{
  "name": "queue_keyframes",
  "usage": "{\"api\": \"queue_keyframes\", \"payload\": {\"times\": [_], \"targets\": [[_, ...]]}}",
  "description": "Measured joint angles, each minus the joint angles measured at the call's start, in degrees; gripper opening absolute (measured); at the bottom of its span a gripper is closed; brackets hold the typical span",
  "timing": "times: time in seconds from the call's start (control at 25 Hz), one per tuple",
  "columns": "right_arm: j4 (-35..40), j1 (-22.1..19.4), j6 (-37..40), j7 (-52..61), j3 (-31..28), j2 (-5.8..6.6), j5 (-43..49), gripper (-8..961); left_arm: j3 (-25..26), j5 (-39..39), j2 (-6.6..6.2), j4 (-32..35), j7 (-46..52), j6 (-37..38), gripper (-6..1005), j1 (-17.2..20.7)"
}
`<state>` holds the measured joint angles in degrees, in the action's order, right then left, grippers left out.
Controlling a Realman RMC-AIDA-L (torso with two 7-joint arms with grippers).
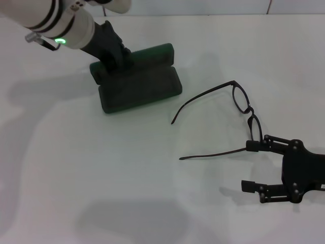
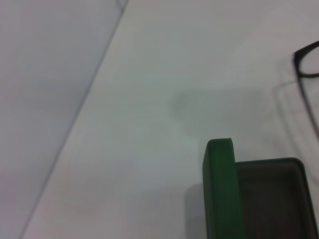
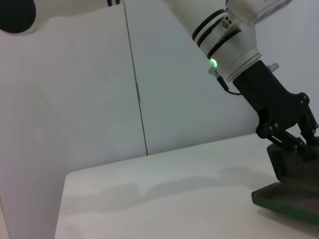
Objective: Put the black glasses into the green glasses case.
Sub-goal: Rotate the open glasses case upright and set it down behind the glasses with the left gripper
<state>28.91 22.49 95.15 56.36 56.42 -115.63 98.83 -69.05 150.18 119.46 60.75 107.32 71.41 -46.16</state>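
The green glasses case (image 1: pixel 139 90) lies open at the back left of the white table, its lid (image 1: pixel 155 53) standing up behind the dark-lined tray. My left gripper (image 1: pixel 114 57) is shut on the case's left end, holding the lid; the right wrist view shows that gripper (image 3: pixel 291 142) clamped on the case (image 3: pixel 289 199). The left wrist view looks down on the case (image 2: pixel 219 189) and its lining. The black glasses (image 1: pixel 244 104) rest on the table at the right, temple arms unfolded toward the left. My right gripper (image 1: pixel 250 166) is open just in front of them, its far fingertip (image 1: pixel 252 146) at a temple hinge.
The white tabletop (image 1: pixel 101 178) stretches around both things. A pale wall with a vertical seam (image 3: pixel 134 89) stands behind the table's far edge. A corner of the glasses frame (image 2: pixel 305 59) shows in the left wrist view.
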Motion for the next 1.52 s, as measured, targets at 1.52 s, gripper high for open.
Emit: {"api": "queue_keyframes", "payload": {"times": [1.52], "targets": [[0.0, 0.0, 0.3, 0.2, -0.1, 0.06, 0.0, 872, -6.4, -0.8, 0.31, 1.5, 0.9, -2.5, 199, 1.9]]}}
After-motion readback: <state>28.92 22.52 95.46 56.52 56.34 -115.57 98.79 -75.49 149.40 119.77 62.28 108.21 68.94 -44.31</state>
